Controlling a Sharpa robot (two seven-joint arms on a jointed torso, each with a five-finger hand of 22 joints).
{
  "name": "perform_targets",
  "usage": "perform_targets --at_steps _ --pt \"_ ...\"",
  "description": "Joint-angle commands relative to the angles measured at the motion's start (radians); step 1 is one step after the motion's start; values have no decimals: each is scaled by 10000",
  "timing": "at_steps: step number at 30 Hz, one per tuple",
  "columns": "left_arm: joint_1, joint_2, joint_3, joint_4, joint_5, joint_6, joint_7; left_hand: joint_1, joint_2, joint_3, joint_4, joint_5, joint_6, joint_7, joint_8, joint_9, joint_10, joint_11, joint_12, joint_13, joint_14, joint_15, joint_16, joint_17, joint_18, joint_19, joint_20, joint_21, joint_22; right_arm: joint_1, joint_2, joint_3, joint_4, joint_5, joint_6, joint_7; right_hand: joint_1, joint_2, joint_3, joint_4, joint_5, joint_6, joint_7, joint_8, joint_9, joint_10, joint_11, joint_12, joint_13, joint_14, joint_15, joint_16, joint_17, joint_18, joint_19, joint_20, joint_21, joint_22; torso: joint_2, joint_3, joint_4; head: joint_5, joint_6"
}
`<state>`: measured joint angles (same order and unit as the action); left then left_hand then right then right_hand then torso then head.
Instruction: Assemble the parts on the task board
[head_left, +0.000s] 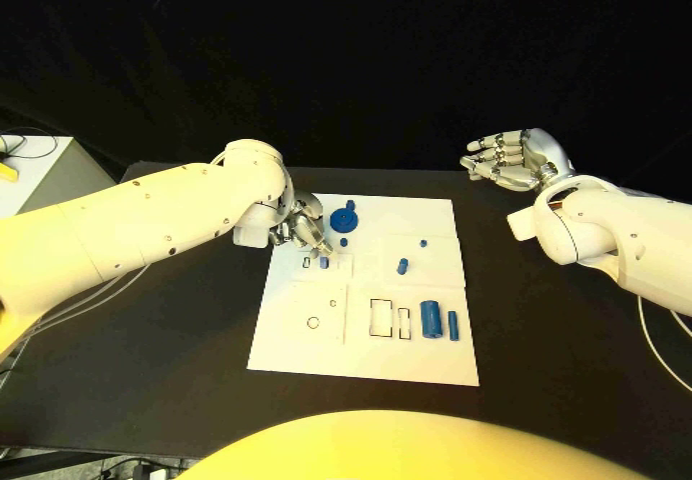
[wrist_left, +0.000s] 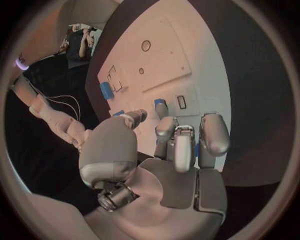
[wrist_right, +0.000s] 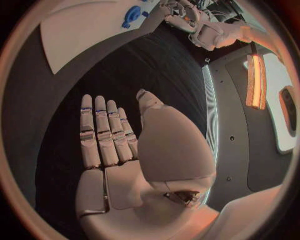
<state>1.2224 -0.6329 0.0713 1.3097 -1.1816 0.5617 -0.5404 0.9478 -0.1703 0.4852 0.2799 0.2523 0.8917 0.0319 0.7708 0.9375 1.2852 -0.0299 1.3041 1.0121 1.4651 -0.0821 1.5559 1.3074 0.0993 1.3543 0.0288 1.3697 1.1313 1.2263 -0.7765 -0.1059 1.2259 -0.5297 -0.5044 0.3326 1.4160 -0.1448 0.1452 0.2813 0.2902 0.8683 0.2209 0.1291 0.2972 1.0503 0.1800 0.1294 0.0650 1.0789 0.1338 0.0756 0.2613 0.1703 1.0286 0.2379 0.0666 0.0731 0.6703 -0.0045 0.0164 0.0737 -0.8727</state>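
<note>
You see a matt black table (head_left: 548, 330) under a flat white task board (head_left: 310, 350) that looks like smooth matt sheet (paper or thin plastic, you cannot tell which). The blue parts (head_left: 431, 319) look like smooth plastic. Both arms wear glossy white shells; the left hand (head_left: 300, 226) and right hand (head_left: 512, 157) show satin silver, metal-like surfaces.
</note>
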Motion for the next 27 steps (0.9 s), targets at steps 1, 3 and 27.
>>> perform_targets --at_steps 1,3,27 --pt "-18 -130 17 102 113 -378 92 614 199 18 -191 16 32 -47 29 22 -32 -72 2 10 976 -73 0 2392 -115 27 -53 -43 14 1 -15 2 9 -39 125 99 -100 12 45 -8 47 78 241 -67 -15 87 7 -56 -11 20 16 -57 -9 142 2 58 19 -7 -8 1 14 -5 1" --pt "-37 -223 23 152 150 -520 122 1115 218 75 -429 25 7 -68 20 30 -29 -94 -1 9 978 -88 2 2396 -116 29 -67 -47 16 1 -25 2 15 -39 125 99 -109 14 51 -5 48 83 240 -71 -16 92 6 -62 -11 24 16 -57 -22 143 2 58 20 -14 -15 3 28 -9 1" --pt "-269 -425 30 289 307 -1162 241 2332 253 337 -968 -87 32 -63 -95 -37 24 -96 8 43 975 -90 -9 2381 -115 15 -81 -80 -1 -5 -38 2 22 -39 126 94 -108 17 59 -8 51 86 239 -72 -17 97 5 -65 -11 28 15 -56 -30 143 4 58 22 -18 5 18 -6 40 1"
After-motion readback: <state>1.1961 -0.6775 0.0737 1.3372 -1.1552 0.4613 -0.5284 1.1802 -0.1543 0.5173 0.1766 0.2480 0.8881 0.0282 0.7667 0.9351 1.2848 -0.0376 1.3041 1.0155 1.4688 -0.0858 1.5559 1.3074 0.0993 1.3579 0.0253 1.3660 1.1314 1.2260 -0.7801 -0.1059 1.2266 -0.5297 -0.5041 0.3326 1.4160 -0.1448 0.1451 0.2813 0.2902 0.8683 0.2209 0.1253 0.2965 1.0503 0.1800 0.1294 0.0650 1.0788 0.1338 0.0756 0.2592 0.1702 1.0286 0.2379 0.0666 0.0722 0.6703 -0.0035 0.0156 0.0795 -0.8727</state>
